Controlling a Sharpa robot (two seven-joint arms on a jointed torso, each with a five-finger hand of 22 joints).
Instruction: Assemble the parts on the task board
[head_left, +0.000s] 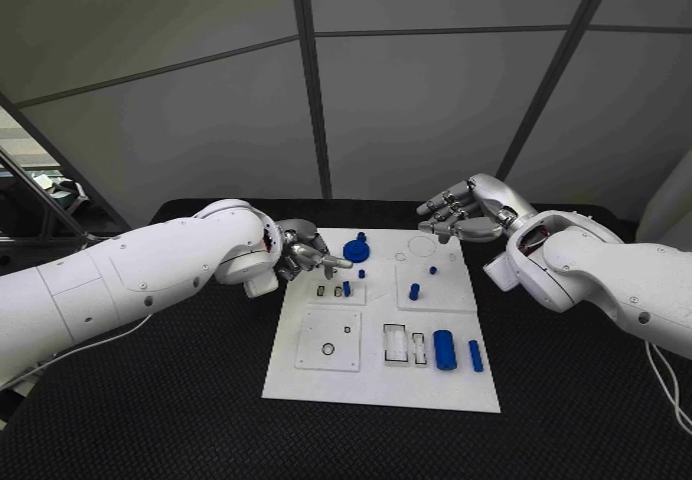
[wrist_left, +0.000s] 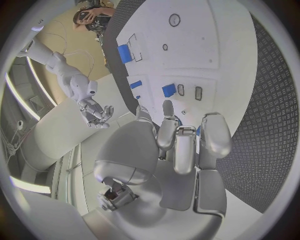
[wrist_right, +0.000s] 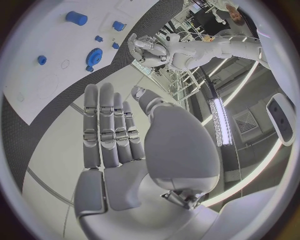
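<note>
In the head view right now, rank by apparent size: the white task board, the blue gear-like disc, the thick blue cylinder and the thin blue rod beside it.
1. White task board
2. Thick blue cylinder
3. Blue gear-like disc
4. Thin blue rod

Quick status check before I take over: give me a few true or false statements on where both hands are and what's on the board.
1. The right hand holds a blue part. False: it hovers with its fingers apart, holding nothing.
2. The left hand is over the task board's left edge. True.
3. A blue gear lies near the board's far end. True.
4. The large blue cylinder stands upright. False: it lies on its side, beside a slimmer blue pin.
</note>
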